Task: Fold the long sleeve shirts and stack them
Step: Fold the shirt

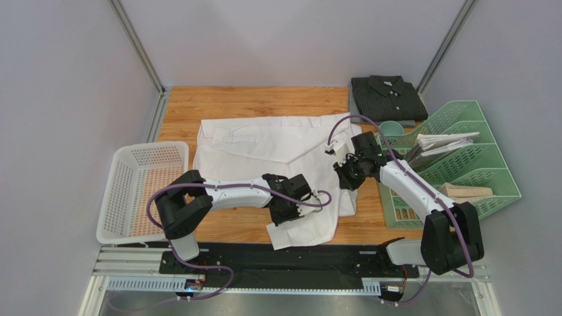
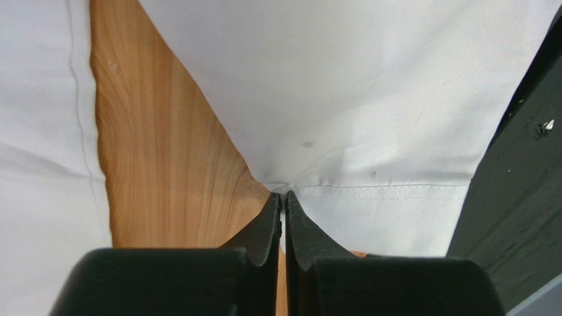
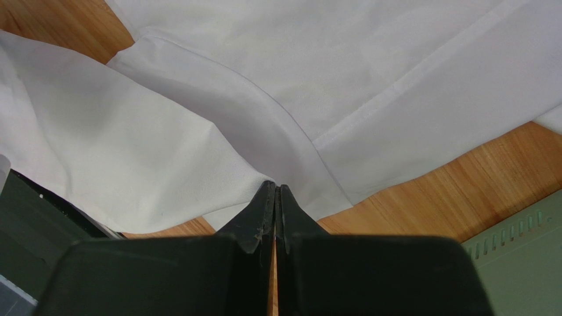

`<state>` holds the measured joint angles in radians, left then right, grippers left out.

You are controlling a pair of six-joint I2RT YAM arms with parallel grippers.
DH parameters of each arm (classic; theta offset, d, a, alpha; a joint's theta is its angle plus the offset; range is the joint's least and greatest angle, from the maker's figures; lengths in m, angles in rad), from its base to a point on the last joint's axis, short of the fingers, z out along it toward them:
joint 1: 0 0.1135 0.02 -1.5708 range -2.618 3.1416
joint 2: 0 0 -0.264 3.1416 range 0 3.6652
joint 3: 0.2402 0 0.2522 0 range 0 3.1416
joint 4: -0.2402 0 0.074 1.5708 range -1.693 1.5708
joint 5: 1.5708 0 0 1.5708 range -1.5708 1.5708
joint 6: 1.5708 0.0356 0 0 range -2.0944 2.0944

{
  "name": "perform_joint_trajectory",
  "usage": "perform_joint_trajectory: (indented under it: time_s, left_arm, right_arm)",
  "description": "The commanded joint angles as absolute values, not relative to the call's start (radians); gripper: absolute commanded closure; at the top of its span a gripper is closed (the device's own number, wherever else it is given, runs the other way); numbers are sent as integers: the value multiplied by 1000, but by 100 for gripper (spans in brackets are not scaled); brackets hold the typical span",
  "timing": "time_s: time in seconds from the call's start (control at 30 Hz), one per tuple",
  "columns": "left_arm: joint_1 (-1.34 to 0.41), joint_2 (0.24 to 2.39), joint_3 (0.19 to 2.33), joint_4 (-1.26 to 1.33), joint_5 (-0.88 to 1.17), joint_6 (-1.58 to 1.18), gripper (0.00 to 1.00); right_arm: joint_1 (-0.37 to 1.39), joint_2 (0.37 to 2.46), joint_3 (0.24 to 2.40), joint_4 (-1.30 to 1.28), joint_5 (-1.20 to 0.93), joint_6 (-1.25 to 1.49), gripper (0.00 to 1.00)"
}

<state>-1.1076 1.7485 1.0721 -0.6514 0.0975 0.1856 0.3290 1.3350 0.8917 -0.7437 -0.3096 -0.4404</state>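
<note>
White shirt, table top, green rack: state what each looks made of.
White shirt: thin woven cloth, likely cotton, matte, with stitched hems and soft creases. Table top: wood or wood veneer, visible grain. Green rack: probably moulded plastic, slotted walls.

- A wooden table top [image 1: 250, 102] with warm orange grain fills the middle of the top view.
- Plain pale grey walls [image 1: 290, 39] close the space at 12, 9 and 3 o'clock.
- Two slanted aluminium posts rise from the far table corners, one at 11 o'clock [image 1: 138, 46] and one at 1 o'clock [image 1: 445, 43].
- A white mesh basket [image 1: 119, 191] sits on the table edge at 8 o'clock.
- A green plastic file rack [image 1: 462, 108] stands at 3 o'clock, with papers in its slots.
- A black base plate [image 1: 283, 260] and a ribbed metal rail [image 1: 132, 284] run along the 6 o'clock edge.
- The light is soft and even, with faint shadows.
</note>
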Motion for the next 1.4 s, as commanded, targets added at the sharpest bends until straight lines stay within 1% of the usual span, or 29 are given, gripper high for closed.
perform_joint_trajectory:
  time_s: [0.0, 0.03, 0.1, 0.13, 0.23, 0.27, 0.3, 0.33, 0.37, 0.4, 0.43, 0.47, 0.53, 0.6, 0.63, 0.67, 0.7, 0.73, 0.77, 0.8, 0.83, 0.9, 0.93, 1.0, 1.03, 1.13, 1.17, 1.27, 1.37]
  left_arm:
    - [-1056, 1731, 1075, -695, 67, 190, 100]
    - [-998, 1680, 1083, -706, 87, 205, 100]
    - [-948, 1603, 1109, -724, 126, 222, 100]
    - [-930, 1519, 1121, -733, 150, 270, 100]
    - [-945, 1387, 1179, -771, 205, 325, 100]
    - [-966, 1367, 1213, -790, 186, 348, 100]
    - [-995, 1352, 1232, -808, 184, 373, 100]
    - [-1073, 1341, 1250, -824, 172, 385, 100]
    - [-1115, 1341, 1294, -847, 169, 377, 100]
    - [-1156, 1344, 1314, -856, 193, 374, 100]
    - [-1271, 1356, 1331, -857, 190, 374, 100]
    - [-1340, 1367, 1350, -857, 158, 389, 100]
    - [-1496, 1390, 1338, -861, 173, 465, 100]
    - [-1528, 1390, 1284, -871, 179, 491, 98]
    - [-1513, 1364, 1240, -880, 161, 494, 75]
    - [-1484, 1336, 1212, -887, 179, 500, 62]
    - [-1441, 1304, 1186, -893, 210, 508, 52]
    - [-1316, 1242, 1142, -902, 241, 508, 41]
    - [-1239, 1215, 1120, -929, 312, 517, 39]
    - [-1160, 1194, 1100, -951, 333, 538, 38]
    - [-1028, 1151, 1056, -966, 333, 607, 38]
    - [-918, 1108, 996, -976, 295, 679, 37]
    - [-832, 1082, 939, -974, 270, 721, 37]
    - [-738, 1077, 891, -965, 236, 819, 38]
    - [-651, 1097, 850, -951, 220, 842, 39]
    - [-518, 1190, 815, -872, 155, 896, 41]
    - [-502, 1219, 808, -826, 94, 920, 41]
    - [-448, 1288, 790, -746, 52, 956, 43]
    - [-442, 1344, 758, -678, 3, 1012, 42]
  right_arm:
    - [318, 1284, 905, -747, -347, -423, 100]
    - [319, 1275, 902, -749, -353, -426, 100]
    - [316, 1269, 896, -750, -362, -426, 100]
    - [318, 1267, 893, -746, -371, -426, 100]
    - [318, 1272, 893, -739, -377, -416, 100]
    - [318, 1276, 893, -739, -376, -414, 100]
    - [314, 1275, 893, -741, -376, -411, 100]
    - [314, 1275, 891, -733, -382, -407, 100]
    - [313, 1276, 893, -730, -383, -403, 100]
    - [313, 1273, 893, -720, -387, -391, 100]
    - [314, 1275, 893, -716, -387, -384, 100]
    - [314, 1276, 896, -710, -387, -380, 100]
    - [308, 1267, 891, -695, -382, -368, 100]
    - [296, 1249, 882, -692, -383, -368, 100]
    - [292, 1240, 882, -698, -387, -376, 100]
    - [287, 1224, 874, -703, -393, -380, 100]
    - [276, 1206, 868, -709, -402, -387, 100]
    - [273, 1165, 862, -712, -422, -394, 100]
    - [273, 1143, 851, -713, -431, -406, 100]
    - [272, 1122, 838, -721, -442, -414, 100]
    - [272, 1076, 828, -726, -468, -422, 100]
    - [273, 1025, 798, -729, -485, -442, 100]
    - [273, 997, 787, -729, -503, -445, 100]
    - [273, 907, 766, -732, -521, -457, 100]
    - [272, 876, 746, -732, -534, -465, 100]
    - [273, 744, 698, -713, -543, -506, 100]
    - [272, 718, 690, -715, -542, -521, 100]
    - [273, 651, 683, -759, -523, -583, 100]
    - [275, 617, 698, -805, -515, -606, 100]
